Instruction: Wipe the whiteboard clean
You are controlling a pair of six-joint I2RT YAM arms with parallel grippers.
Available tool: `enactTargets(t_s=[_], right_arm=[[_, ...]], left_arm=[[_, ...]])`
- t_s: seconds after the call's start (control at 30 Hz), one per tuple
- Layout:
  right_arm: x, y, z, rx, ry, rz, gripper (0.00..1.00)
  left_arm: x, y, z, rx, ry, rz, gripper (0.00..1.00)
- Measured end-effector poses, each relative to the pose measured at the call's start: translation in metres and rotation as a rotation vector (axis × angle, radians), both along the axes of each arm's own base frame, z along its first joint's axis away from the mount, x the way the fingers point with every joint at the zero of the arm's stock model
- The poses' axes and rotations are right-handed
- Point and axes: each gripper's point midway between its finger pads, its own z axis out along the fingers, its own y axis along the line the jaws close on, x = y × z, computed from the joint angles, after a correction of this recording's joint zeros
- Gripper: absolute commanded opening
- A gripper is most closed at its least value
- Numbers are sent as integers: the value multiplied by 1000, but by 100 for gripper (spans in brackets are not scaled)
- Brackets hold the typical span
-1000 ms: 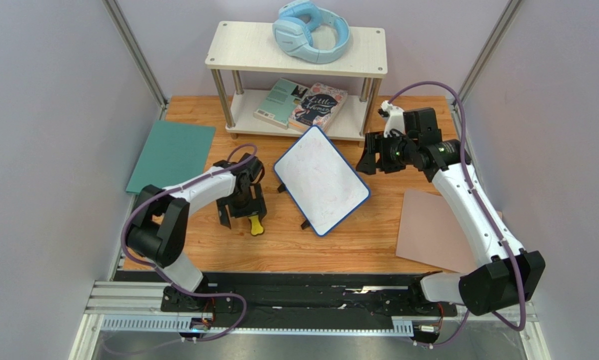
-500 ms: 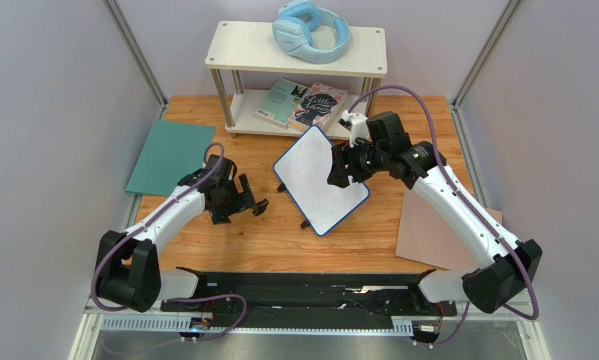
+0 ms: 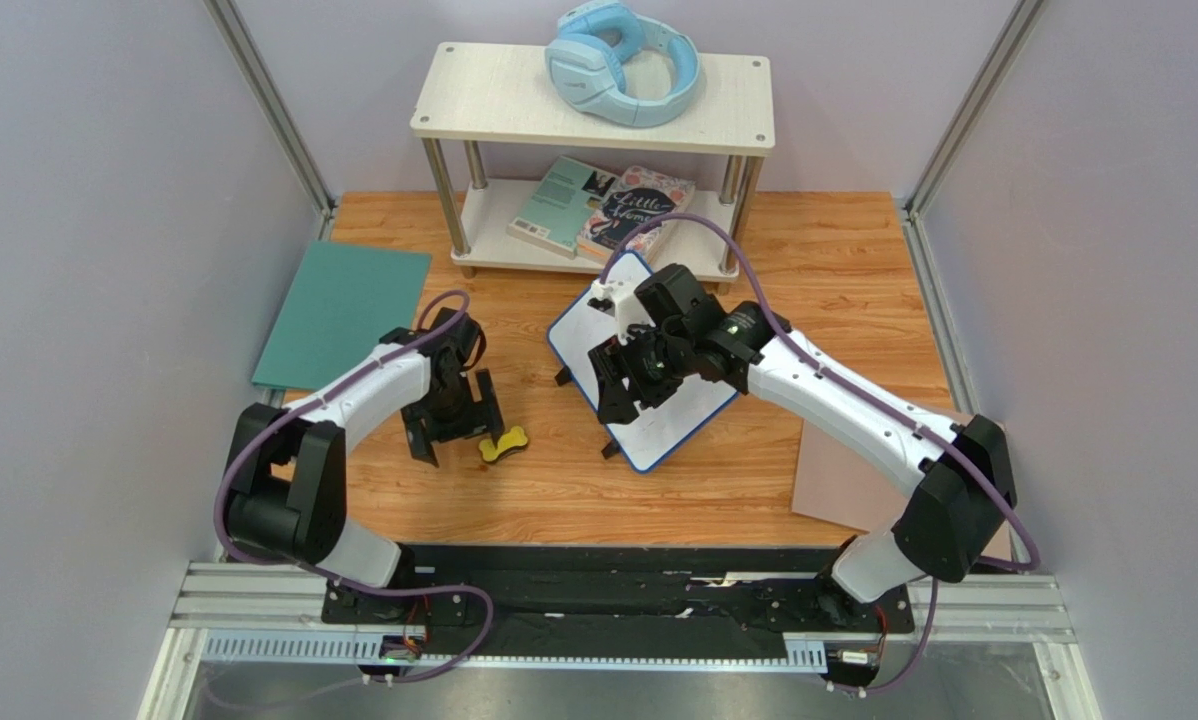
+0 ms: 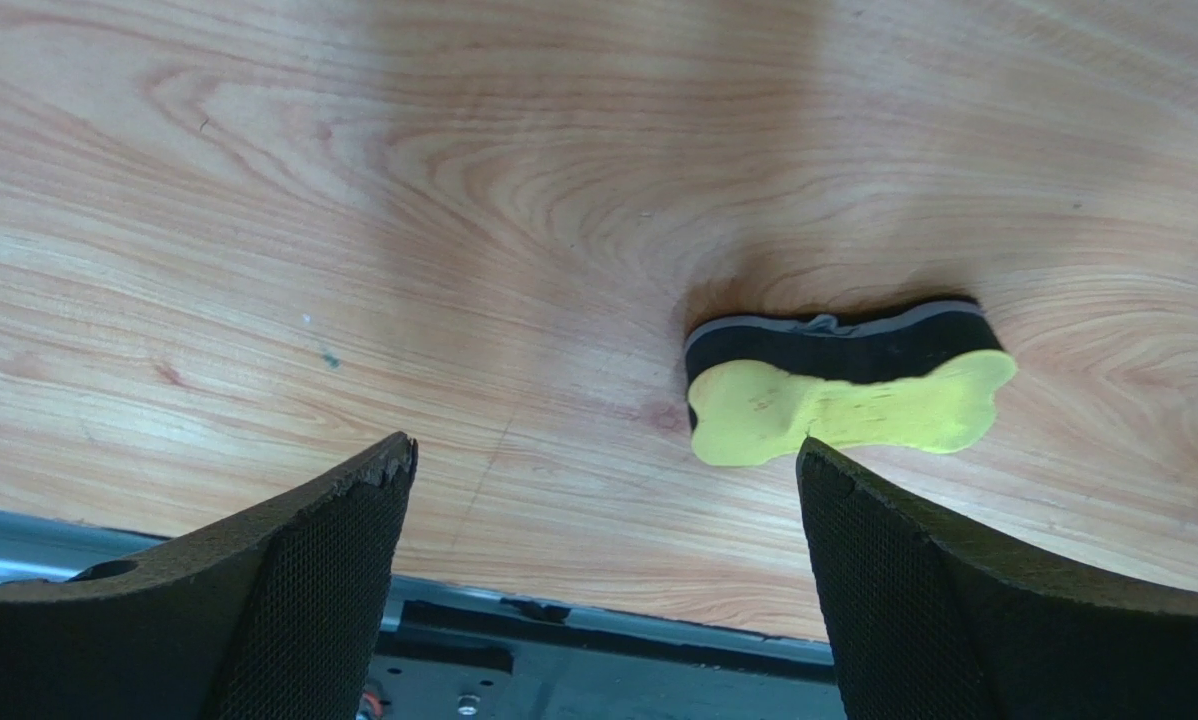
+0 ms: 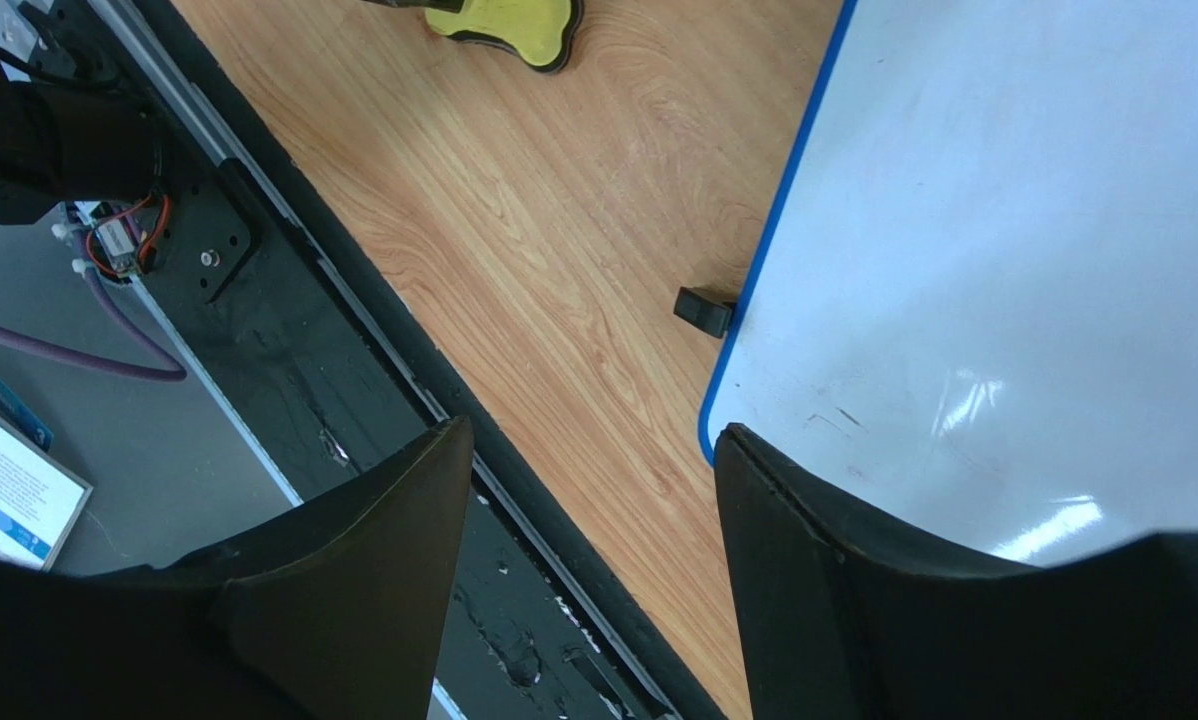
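Eraser (image 3: 505,444) lies near whiteboard (image 5: 1011,225), shelf (image 3: 485,98) with books (image 3: 605,207) behind.

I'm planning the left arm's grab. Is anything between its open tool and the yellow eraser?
Nothing visible. The left tool is open above the bare table. The yellow eraser lies flat just beyond one fingertip, which overlaps its edge in view.

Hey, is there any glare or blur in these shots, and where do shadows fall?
Right wrist view: bright glare streaks on the whiteboard; the right tool's fingers look dark, with little detail. Left wrist view: the yellow eraser is sharp, with a soft shadow on the wooden table beside it. Top external view: even light, no evident blur.
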Motion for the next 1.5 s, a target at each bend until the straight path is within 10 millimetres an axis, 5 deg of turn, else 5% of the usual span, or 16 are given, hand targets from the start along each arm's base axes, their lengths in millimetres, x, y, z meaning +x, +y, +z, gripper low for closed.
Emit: enactTargets(t_s=[0.07,0.17,0.2,0.27,0.47,0.7,1.17,1.5], right_arm=[[-4,7,-5,-4,12,20,56],[-11,18,-12,1,31,54,28],[-13,22,-15,1,36,64,12],[-19,33,-25,-6,54,91,0],[-29,54,-76,-110,152,86,0],[-6,49,-129,-281,175,-49,0],[1,21,-166,-588,45,-131,0],[4,-11,-170,-730,-25,-172,0]], left_arm=[[-3,2,0,7,14,-3,98],[-3,3,2,13,7,-2,98],[-3,3,3,12,0,-1,98],[0,3,9,7,-27,0,98],[21,-3,30,-13,-99,1,98],[26,-2,45,-17,-153,4,98],[23,1,53,-8,-178,8,98],[21,2,52,-8,-174,10,98]])
